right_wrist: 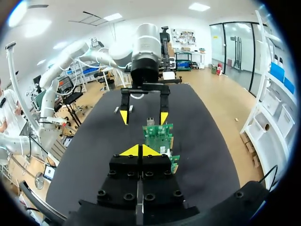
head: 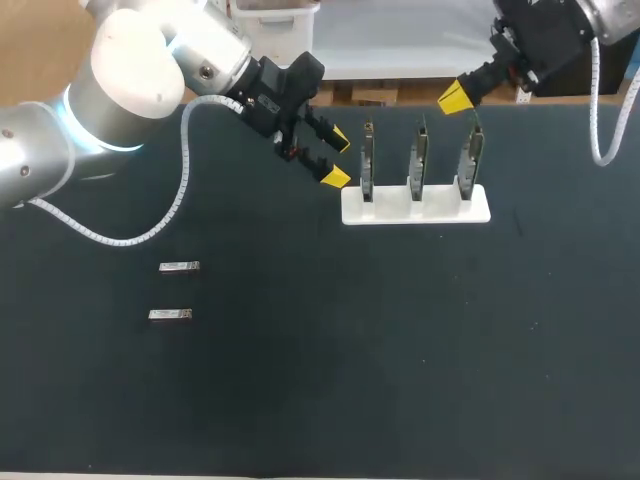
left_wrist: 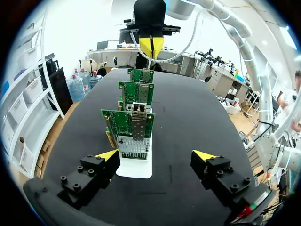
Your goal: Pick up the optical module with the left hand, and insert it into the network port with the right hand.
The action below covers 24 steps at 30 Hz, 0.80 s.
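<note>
No step done. Two small silver rectangular optical modules (head: 179, 267) lie untouched, table 8 o'clock. Left gripper (head: 338, 158) spread, empty, by white stand (head: 440, 208) of green cards (head: 419, 158), 1 o'clock. Right gripper (head: 456, 97) pressed together. Pick, insertion remain.

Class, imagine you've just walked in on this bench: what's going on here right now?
Nothing is being held yet. The left gripper hangs open at one end of the white stand, which holds three upright circuit boards. The right gripper is shut and empty past the stand's other end. An optical module and a second module lie untouched on the table, away from both grippers.
</note>
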### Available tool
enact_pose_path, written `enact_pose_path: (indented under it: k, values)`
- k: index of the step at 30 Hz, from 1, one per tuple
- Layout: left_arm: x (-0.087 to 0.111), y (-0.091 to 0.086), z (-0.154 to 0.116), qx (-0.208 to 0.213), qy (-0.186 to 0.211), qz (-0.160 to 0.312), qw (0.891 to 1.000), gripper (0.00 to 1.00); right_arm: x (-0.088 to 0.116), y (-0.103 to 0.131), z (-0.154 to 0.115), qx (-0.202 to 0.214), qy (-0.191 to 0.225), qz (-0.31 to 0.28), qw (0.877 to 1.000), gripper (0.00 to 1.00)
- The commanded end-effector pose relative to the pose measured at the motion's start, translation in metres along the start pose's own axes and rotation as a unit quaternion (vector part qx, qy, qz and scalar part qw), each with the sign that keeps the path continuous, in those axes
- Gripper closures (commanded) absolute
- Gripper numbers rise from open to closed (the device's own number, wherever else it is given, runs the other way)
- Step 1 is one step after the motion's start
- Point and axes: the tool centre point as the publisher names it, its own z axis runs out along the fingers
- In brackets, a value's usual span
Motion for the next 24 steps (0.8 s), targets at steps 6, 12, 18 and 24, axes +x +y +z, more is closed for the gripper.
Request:
enact_pose_path:
  k: [6,12,18,24]
  values:
    - [0.0,-0.001,0.0,-0.002,0.001,-0.001,1.0,0.0,0.011,-0.005,0.004,-0.004,0.002,0.005,1.0,1.0]
    - [0.0,-0.001,0.0,-0.002,0.001,-0.001,1.0,0.0,0.018,-0.005,0.004,-0.008,-0.001,0.01,1.0,1.0]
    - [0.0,-0.001,0.0,-0.002,0.001,-0.001,1.0,0.0,0.02,-0.003,0.005,-0.015,0.002,0.008,1.0,1.0]
    - [0.0,-0.001,0.0,-0.002,0.001,-0.001,1.0,0.0,0.022,-0.003,0.007,-0.015,0.003,0.009,1.0,1.0]
